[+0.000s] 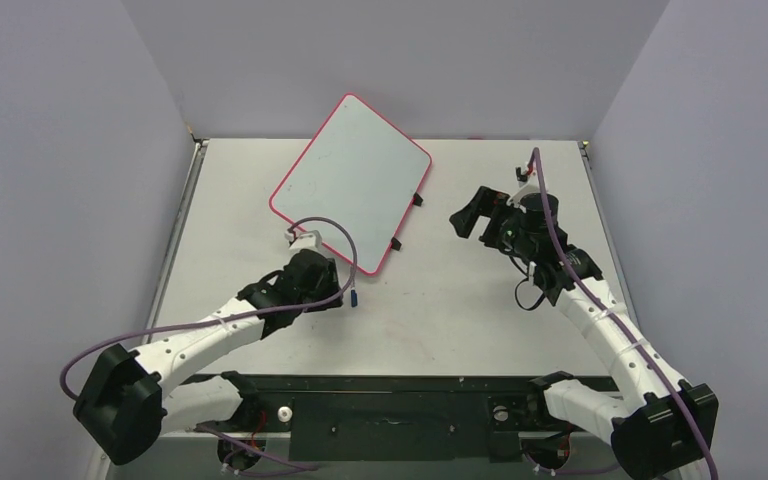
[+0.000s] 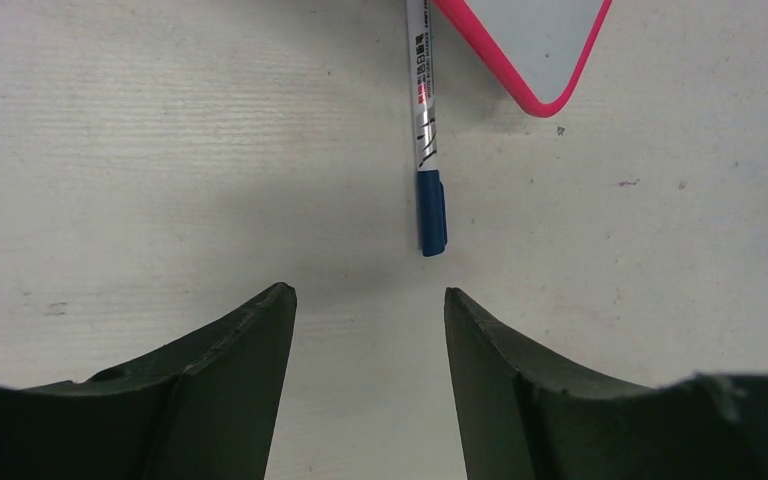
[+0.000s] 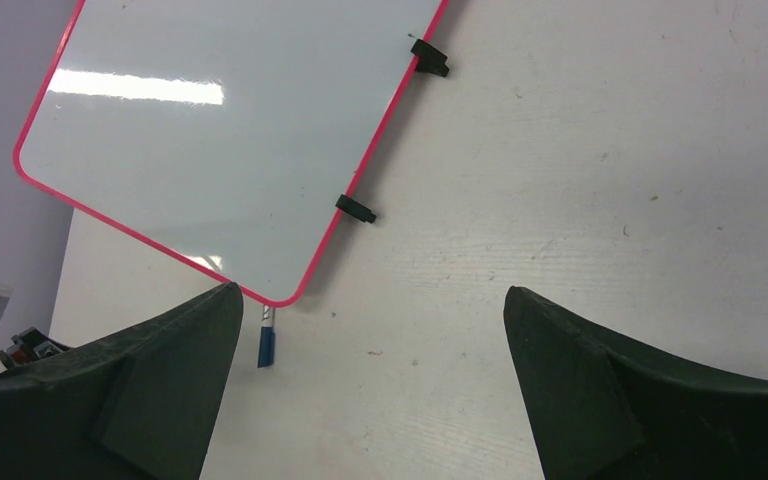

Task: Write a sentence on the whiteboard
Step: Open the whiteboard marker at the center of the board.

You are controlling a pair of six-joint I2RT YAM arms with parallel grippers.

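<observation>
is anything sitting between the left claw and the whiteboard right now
Only the marker. It lies capped on the table, just ahead of the open left claw and beside the near corner of the whiteboard. Nothing else visible lies between them.

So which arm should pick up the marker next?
Left: the left claw, open, hovers just short of the blue-capped marker lying at the whiteboard's corner; the right claw, also open, sits farther off.
</observation>
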